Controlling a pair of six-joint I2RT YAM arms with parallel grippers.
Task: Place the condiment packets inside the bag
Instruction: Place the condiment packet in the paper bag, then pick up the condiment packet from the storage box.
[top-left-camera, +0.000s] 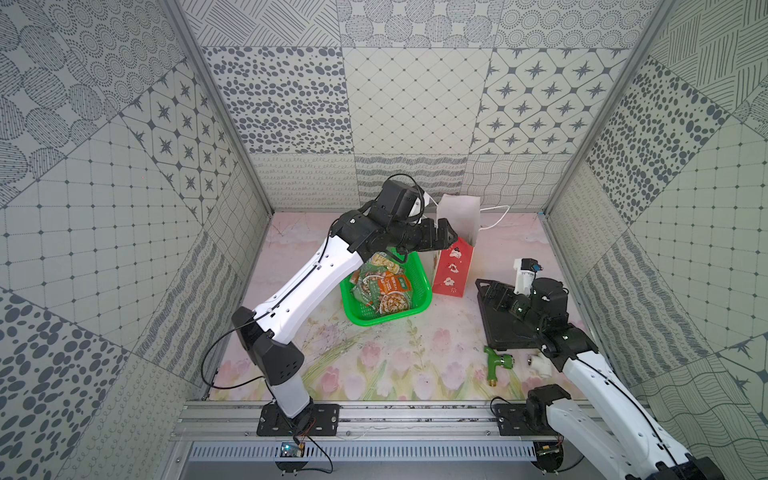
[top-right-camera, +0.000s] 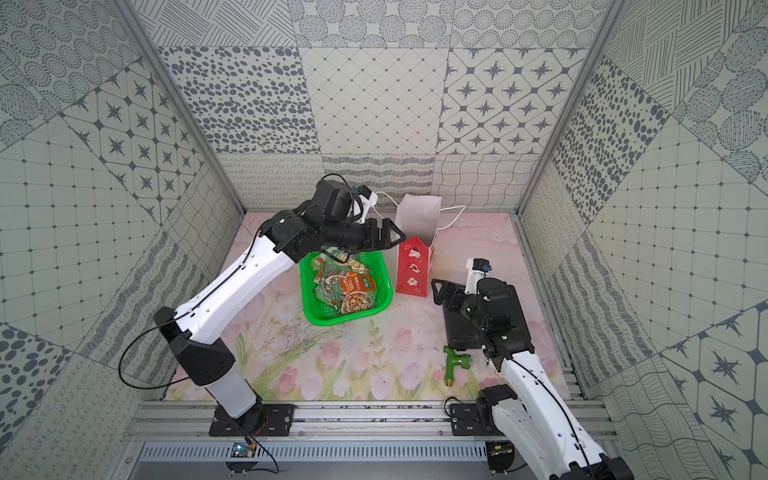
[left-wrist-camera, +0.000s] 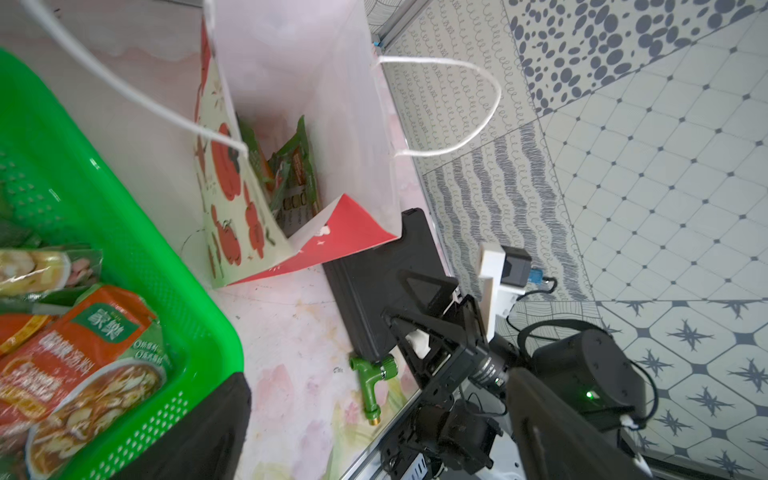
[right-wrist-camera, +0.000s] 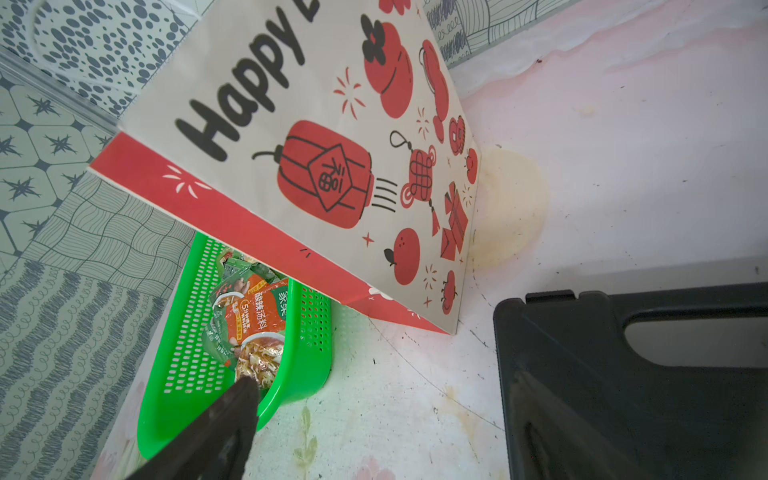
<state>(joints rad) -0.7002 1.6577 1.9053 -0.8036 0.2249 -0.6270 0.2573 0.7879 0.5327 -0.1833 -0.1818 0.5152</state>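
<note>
Jaws of the left gripper (top-left-camera: 444, 236) stand spread wide with nothing between them, right at the rim of the bag (top-left-camera: 451, 272), which stands upright with its mouth open just ahead of the fingertips. In the left wrist view a few green condiment packets (left-wrist-camera: 293, 174) lie deep inside the bag beyond the tips, while more are heaped in the green basket (top-left-camera: 365, 320) below and behind this gripper. The right gripper (top-left-camera: 492, 293), likewise wide open and empty, hangs over the black case (top-left-camera: 494, 330), the bag ahead of its tips and apart from them.
</note>
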